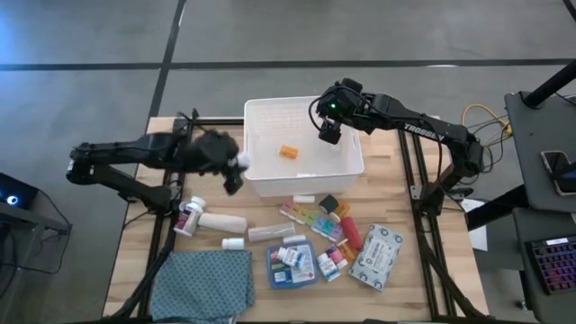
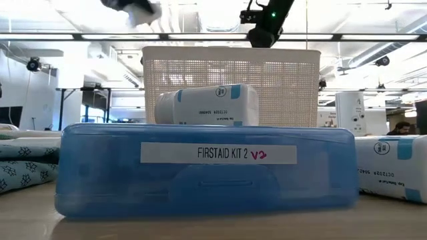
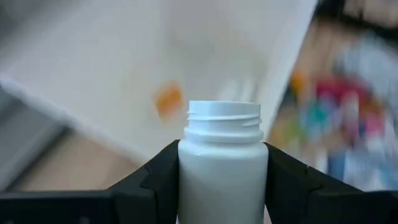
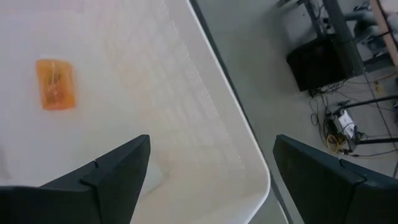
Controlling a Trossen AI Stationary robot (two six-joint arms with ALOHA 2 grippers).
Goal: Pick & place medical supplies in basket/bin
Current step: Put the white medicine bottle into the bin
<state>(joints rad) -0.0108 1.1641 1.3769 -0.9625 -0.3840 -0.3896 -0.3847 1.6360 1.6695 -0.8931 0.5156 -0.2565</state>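
Nearest the table's front edge lies the blue first-aid box (image 1: pixel 291 266), with the grey-green wipes pack (image 1: pixel 376 257) at its 3 o'clock and the pill organiser strip (image 1: pixel 310 219) a little farther back at about 1 o'clock. A white tube (image 1: pixel 222 221) lies at the box's 10 o'clock, long axis running 9 to 3. These supplies are all outside the bin, and a teal cloth (image 1: pixel 202 281) is folded at the front left.

Farther back, the left gripper (image 1: pixel 236 167) hangs just beside the bin's left wall. Its fingers are pinching a white bottle (image 3: pixel 222 165), which stands upright between them with its threaded neck up and no cap showing. The coming move turns on one relation: the white bin (image 1: pixel 261 184) lies at 3 o'clock from this gripper in the high view, with only the rolled rim between the bottle and the bin's floor. The left arm is plainly the nearer one to carry this item in; a short travel toward 3 o'clock would likely put the bottle over the opening.

Farthest back, the right gripper (image 1: pixel 329 131) hovers over the bin's far right part, its fingers spread wide with nothing between them. An orange container (image 1: pixel 288 152) already lies on the bin floor at that gripper's 8 o'clock.
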